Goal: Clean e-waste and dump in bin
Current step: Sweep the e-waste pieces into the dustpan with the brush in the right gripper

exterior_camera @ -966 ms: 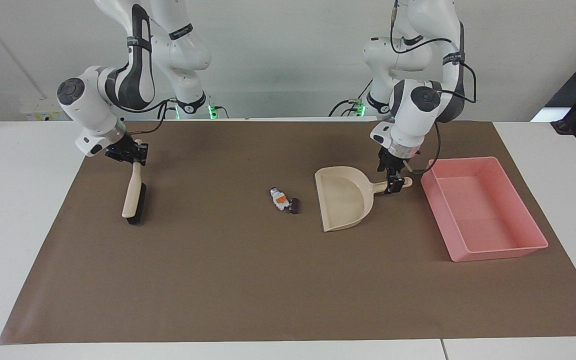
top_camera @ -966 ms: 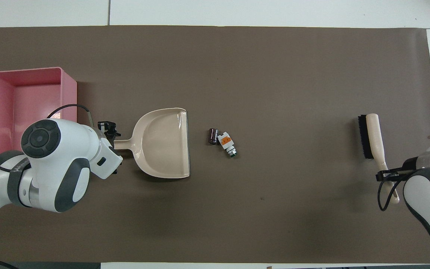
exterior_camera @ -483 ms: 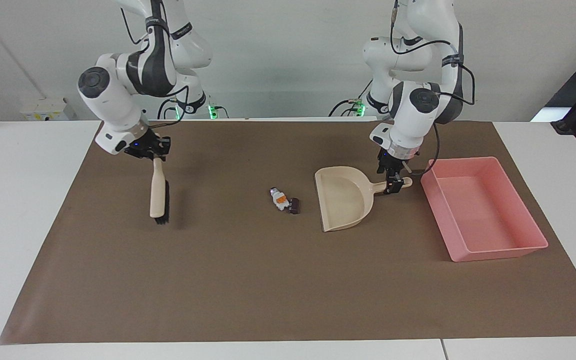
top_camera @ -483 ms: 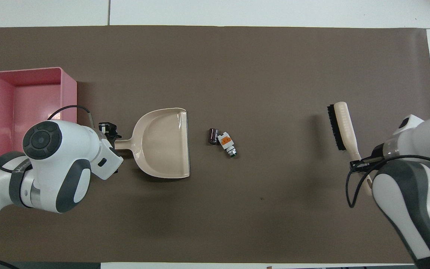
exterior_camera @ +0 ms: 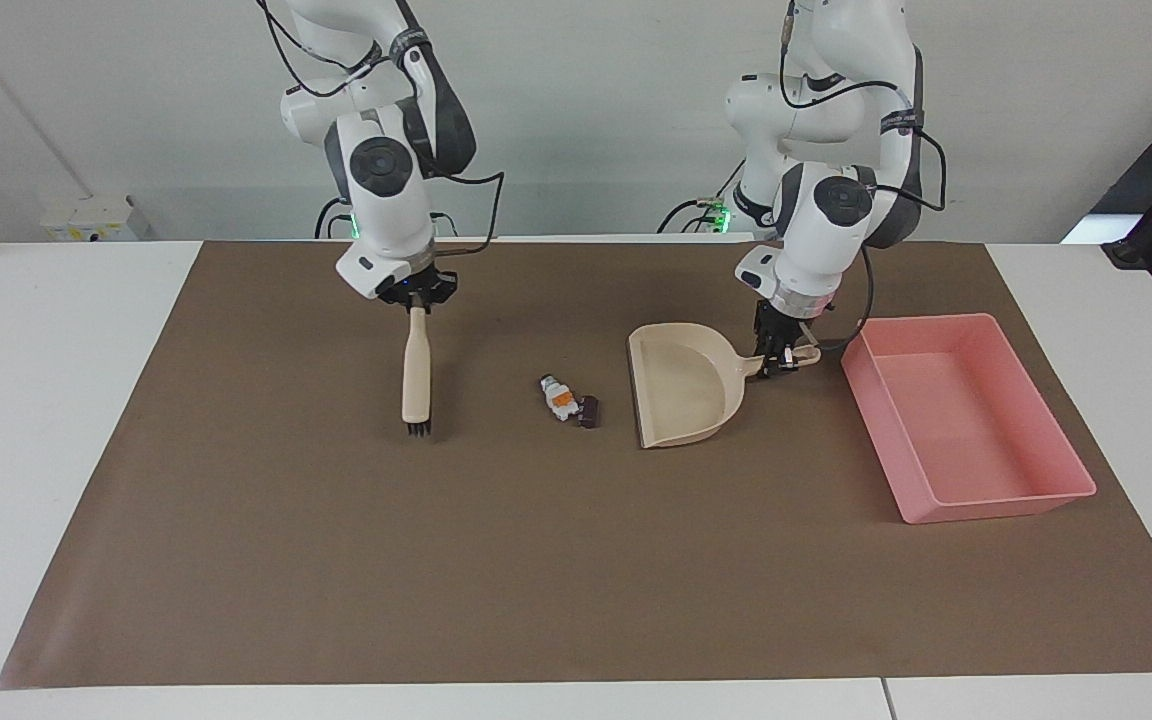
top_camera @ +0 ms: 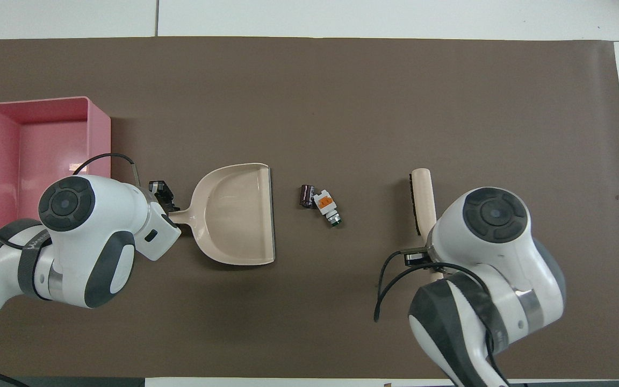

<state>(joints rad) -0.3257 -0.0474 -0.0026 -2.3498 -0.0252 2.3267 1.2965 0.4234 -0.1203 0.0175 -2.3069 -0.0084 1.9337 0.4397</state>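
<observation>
**Brush and pan both gripped**

L gripper (exterior_camera: pixel 783 362) clamped on pan (exterior_camera: pixel 684 387) handle. R gripper (exterior_camera: pixel 417 300) pinching brush (exterior_camera: pixel 417 372), bristles down over mat (exterior_camera: pixel 496 560). Scraps (exterior_camera: pixel 569 399) on mat btwn brush & pan. Bin (exterior_camera: pixel 966 500) beside pan, toward L arm's end.

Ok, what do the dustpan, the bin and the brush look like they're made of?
Dustpan: probably moulded plastic, beige, with a slight sheen.
Bin: likely glossy pink plastic; its floor shows glare.
Brush: smooth beige handle, plastic or painted wood, with dark bristles.
</observation>
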